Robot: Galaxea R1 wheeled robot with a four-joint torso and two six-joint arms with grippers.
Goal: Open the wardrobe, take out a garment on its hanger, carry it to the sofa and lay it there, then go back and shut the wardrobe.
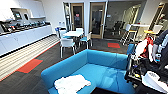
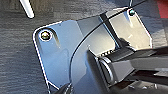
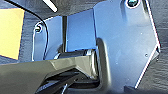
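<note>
The garment (image 1: 72,84) lies crumpled and white on the seat of the sofa (image 1: 100,67), toward the near end, its cloth spread flat against the blue cushion and touching nothing else. I cannot make out the hanger in it; if it is there, the folds hide it. Nothing of mine is on the cloth, so I judge the carrying and the laying down to be done.

What is left, as I read it, is the last part: going back to the wardrobe and closing it. I have no sight of the wardrobe from where I stand, so I cannot say how its doors stand.

As for my grippers, both wrist views look past my own dark plates down at grey carpet, and the fingers are not clear enough for me to say whether either is wide or narrow. I cannot tell. I see no white cloth in either wrist view, which fits with my judgement that I carry nothing.

Beyond the sofa stands a small white table (image 1: 74,33) with white chairs (image 1: 67,44) around it, a long counter (image 1: 22,35) along the left wall, and orange patches (image 1: 30,65) in the dark carpet. At the right edge a cart loaded with equipment stands close beside the sofa's end.
</note>
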